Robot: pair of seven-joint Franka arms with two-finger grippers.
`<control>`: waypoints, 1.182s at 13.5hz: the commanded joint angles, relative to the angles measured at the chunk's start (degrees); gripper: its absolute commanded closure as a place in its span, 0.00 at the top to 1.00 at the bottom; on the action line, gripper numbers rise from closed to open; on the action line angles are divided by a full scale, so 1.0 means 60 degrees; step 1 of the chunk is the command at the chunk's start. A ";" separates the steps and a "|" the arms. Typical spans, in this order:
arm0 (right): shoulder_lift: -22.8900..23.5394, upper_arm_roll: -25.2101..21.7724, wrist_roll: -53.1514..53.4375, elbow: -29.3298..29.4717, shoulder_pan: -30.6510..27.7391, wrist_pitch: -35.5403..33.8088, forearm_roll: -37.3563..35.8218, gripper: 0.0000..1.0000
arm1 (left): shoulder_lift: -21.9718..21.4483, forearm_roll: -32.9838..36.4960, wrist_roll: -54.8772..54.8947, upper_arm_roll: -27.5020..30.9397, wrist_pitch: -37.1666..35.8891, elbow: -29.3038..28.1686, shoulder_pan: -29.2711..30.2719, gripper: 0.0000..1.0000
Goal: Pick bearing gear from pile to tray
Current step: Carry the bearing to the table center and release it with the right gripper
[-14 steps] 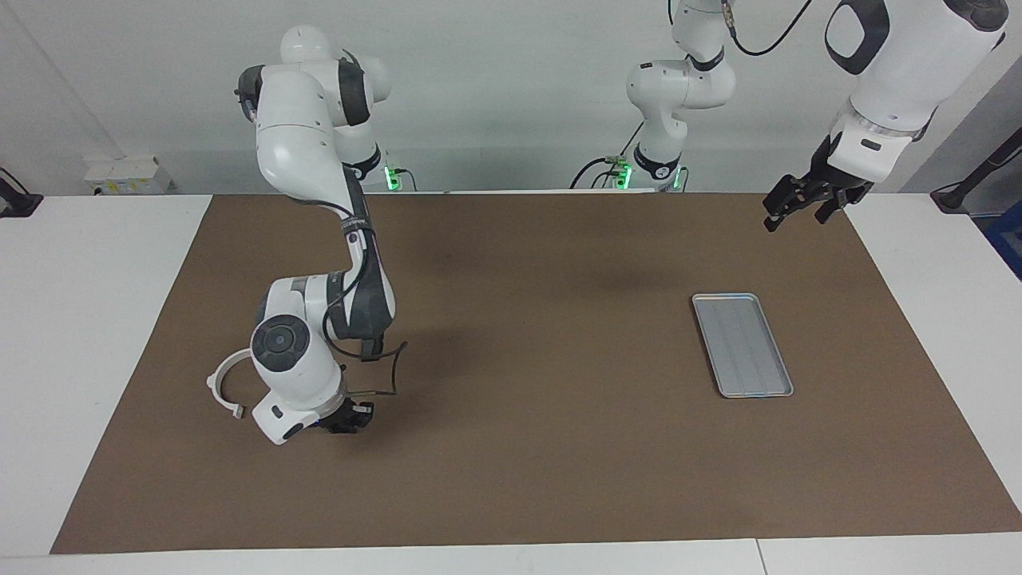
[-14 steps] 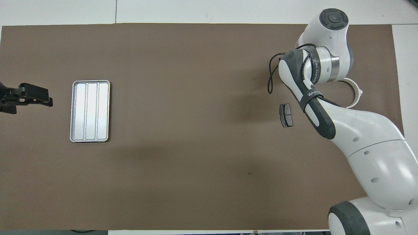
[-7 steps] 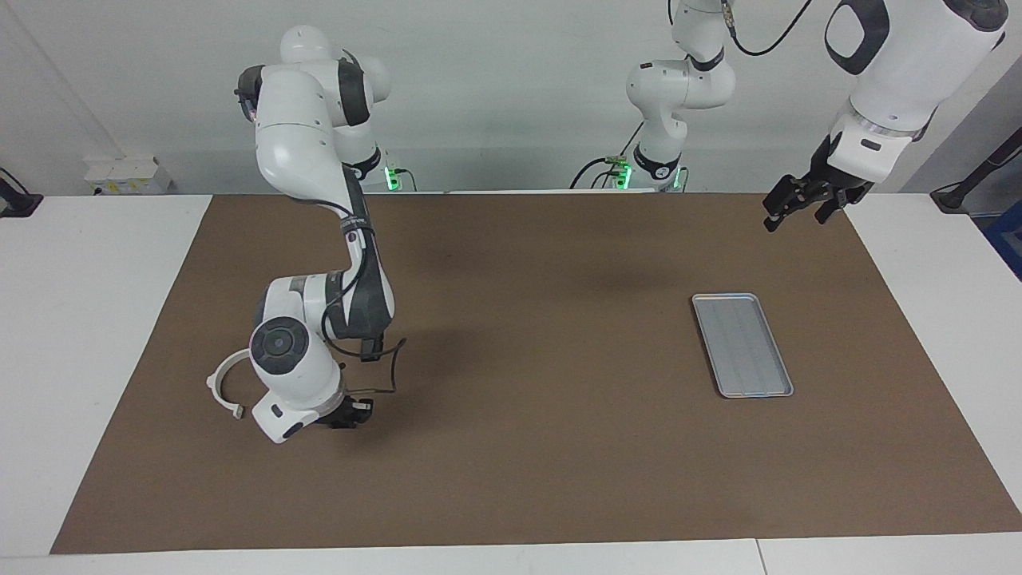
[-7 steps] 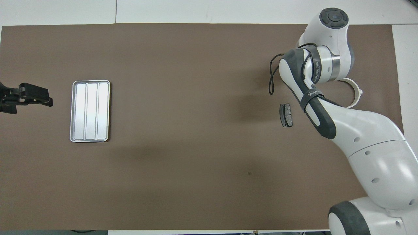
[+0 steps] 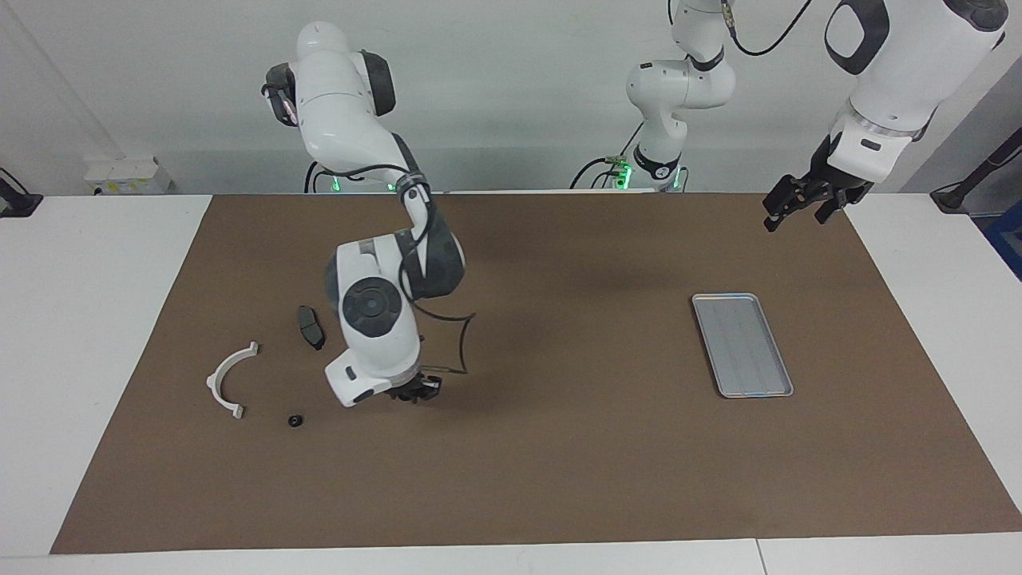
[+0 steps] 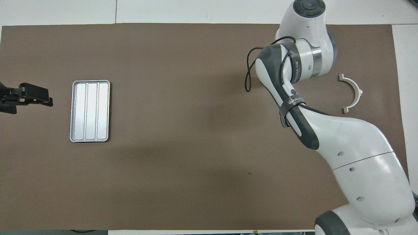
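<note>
Tray (image 5: 742, 344) lengthwise toward the robots (slightly skewed), flat

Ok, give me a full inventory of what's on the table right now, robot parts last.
Tray: one, silver-grey, empty, toward the left arm's end of the brown mat.
White arc: one, white, toward the right arm's end of the mat.
Brake pads: two, dark grey, beside the arc and nearer the robots.
Ring: one, small and black, farther from the robots than the arc.
Mat: one, brown, covering the white table.
Right gripper: black, low over the mat beside the parts.
Left gripper: black, fingers open, waiting above its end of the mat.
</note>
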 commanded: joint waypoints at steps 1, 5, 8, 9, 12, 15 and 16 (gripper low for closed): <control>0.0094 -0.0099 0.2526 0.0147 0.0907 0.0197 0.0375 0.00 | -0.0160 0.0086 0.0017 -0.0019 -0.0139 -0.0064 0.0037 1.00; 0.0182 0.0018 0.5650 0.0147 0.2123 0.0958 0.0404 0.00 | -0.0160 0.0086 0.0017 -0.0019 -0.0139 -0.0064 0.0037 1.00; 0.0401 0.0018 0.7556 0.0162 0.2959 0.1559 0.0434 0.00 | -0.0160 0.0086 0.0017 -0.0019 -0.0139 -0.0064 0.0037 1.00; 0.0562 0.0003 0.8011 0.0162 0.3193 0.1749 0.0434 0.00 | -0.0160 0.0086 0.0017 -0.0019 -0.0139 -0.0064 0.0037 1.00; 0.0899 -0.0055 0.8820 0.0162 0.3590 0.2350 0.0419 0.00 | -0.0160 0.0086 0.0017 -0.0019 -0.0154 -0.0064 0.0037 1.00; 0.1032 -0.0041 0.8909 0.0162 0.3635 0.2454 0.0419 0.00 | -0.0160 0.0086 0.0017 -0.0019 -0.0139 -0.0064 0.0037 1.00; 0.1032 -0.0041 0.8909 0.0162 0.3635 0.2454 0.0419 0.00 | -0.0160 0.0086 0.0017 -0.0019 -0.0139 -0.0064 0.0037 1.00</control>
